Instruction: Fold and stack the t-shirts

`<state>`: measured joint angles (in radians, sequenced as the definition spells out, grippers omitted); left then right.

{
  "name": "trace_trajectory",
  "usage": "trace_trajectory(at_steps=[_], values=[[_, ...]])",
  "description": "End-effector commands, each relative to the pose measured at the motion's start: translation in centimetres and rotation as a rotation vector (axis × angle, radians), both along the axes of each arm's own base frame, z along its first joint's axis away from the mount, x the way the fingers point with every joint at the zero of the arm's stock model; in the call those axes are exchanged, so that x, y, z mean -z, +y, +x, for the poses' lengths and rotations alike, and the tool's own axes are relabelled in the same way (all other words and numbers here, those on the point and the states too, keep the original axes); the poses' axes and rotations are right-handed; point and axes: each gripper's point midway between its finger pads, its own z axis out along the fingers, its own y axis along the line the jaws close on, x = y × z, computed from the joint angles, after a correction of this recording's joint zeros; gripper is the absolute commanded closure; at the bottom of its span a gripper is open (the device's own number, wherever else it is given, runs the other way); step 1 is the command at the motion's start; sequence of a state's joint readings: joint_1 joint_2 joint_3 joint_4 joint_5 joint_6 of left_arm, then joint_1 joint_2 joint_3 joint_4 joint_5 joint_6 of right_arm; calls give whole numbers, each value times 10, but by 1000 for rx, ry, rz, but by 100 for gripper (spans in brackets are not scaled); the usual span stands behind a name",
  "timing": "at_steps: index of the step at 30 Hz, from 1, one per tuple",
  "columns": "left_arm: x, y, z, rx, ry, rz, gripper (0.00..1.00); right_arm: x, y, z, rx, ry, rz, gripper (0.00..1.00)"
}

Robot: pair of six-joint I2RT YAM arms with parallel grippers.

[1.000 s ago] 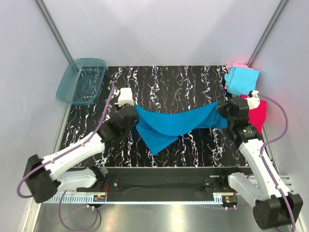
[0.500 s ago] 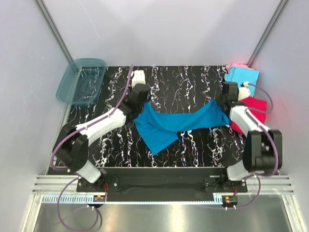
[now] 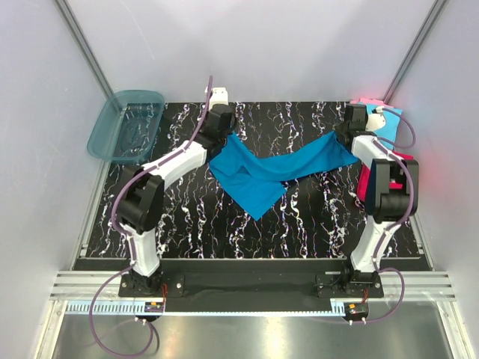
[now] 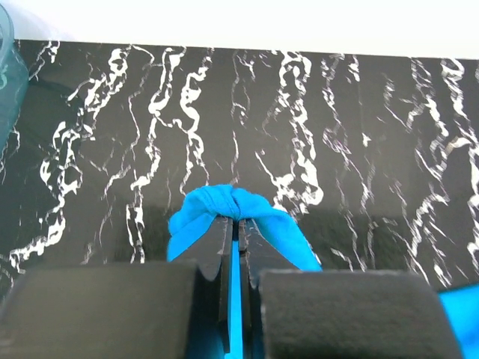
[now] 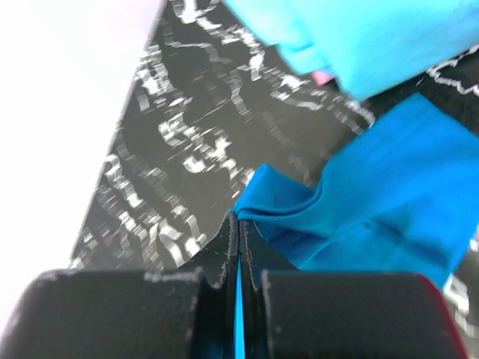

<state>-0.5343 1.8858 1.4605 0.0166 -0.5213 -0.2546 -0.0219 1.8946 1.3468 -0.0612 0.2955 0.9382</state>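
Note:
The large teal-blue t-shirt (image 3: 277,168) hangs stretched between my two grippers over the far half of the black marbled table (image 3: 299,217), and its loose part trails toward the near side. My left gripper (image 3: 228,134) is shut on one bunched corner of the cloth (image 4: 258,209), with the fabric pinched between the fingers. My right gripper (image 3: 346,138) is shut on the opposite corner (image 5: 299,198). At the far right lie a light cyan shirt (image 3: 391,121), a pale pink one (image 3: 367,101) under it, and a magenta-red one (image 3: 408,168).
A translucent teal plastic tub (image 3: 126,126) stands on the table's far left corner. White walls enclose the table at the back and on both sides. The pile of shirts lies close beside my right arm.
Both arms have reached out toward the far edge of the table. They carried the held edge of the teal-blue t-shirt back with them, and the cloth now lies farther from the near edge.

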Motion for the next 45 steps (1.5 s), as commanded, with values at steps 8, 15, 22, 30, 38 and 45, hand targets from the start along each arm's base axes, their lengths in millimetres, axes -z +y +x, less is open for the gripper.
trace_trajectory(at_steps=[8, 15, 22, 30, 38, 45], values=[[-47, 14, 37, -29, -96, -4, 46, -36, 8, 48, -141, -182, -13, 39], [-150, 10, -12, 84, -219, -127, 29, -189, 57, 6, -276, -452, -141, 20], [-117, -24, -103, 207, -130, -241, 33, -216, 64, -82, -202, -475, -67, 23], [48, -59, -197, 248, 80, -336, 35, -142, 60, -150, -190, -377, -60, 24], [103, -69, -243, 238, 156, -394, 35, -103, 56, -179, -197, -320, -76, 25], [122, -79, -262, 235, 187, -409, 35, -100, 60, -179, -214, -327, -53, 26]])
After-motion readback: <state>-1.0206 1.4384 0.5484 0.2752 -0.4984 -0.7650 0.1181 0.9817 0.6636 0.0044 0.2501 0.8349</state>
